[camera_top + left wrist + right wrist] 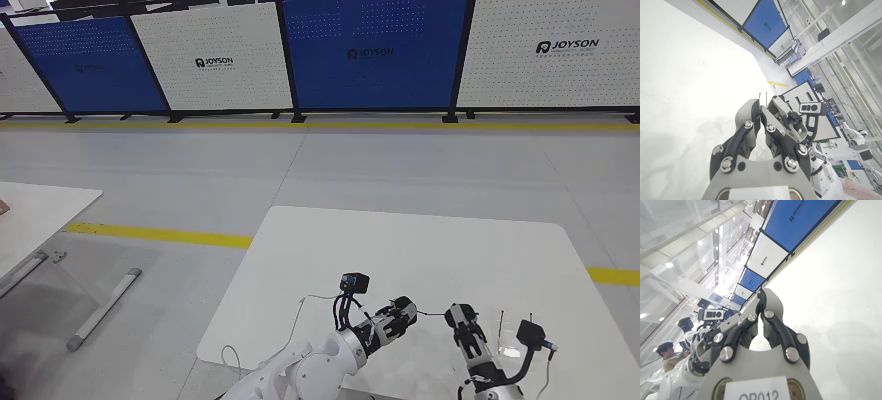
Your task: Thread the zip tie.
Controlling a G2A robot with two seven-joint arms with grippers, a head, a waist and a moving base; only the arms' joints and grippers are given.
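a: where do we find the zip tie?

b: we see the zip tie (pixel 431 313) as a thin dark line over the near part of the white table (pixel 400 240). it is stretched between the two grippers.

a: how does the left gripper stand?

b: the left gripper (pixel 760 106) is at the left end of that line, close to the table's near edge. its fingers are drawn together. in its own wrist view we make out a small grey bit pinched between the pads, so we read it as clamped on the tie.

a: and the right one?

b: the right gripper (pixel 761 296) is just to the right, tip facing tip with the left, the two close but apart. its fingers are pressed tight on the black strip, which runs between the pads and pokes out past the tips.

a: is the tail through the head?

b: we cannot tell, as the tie is too thin where the two ends meet.

a: what else do we have around?

b: two more thin black ties (pixel 766 98) are on the table, to the right of the right arm. a row of blue and white panels (pixel 375 55) stands at the far side of the floor. a yellow line (pixel 160 235) crosses the floor left of the table, and a second white table (pixel 40 215) stands well off to the left.
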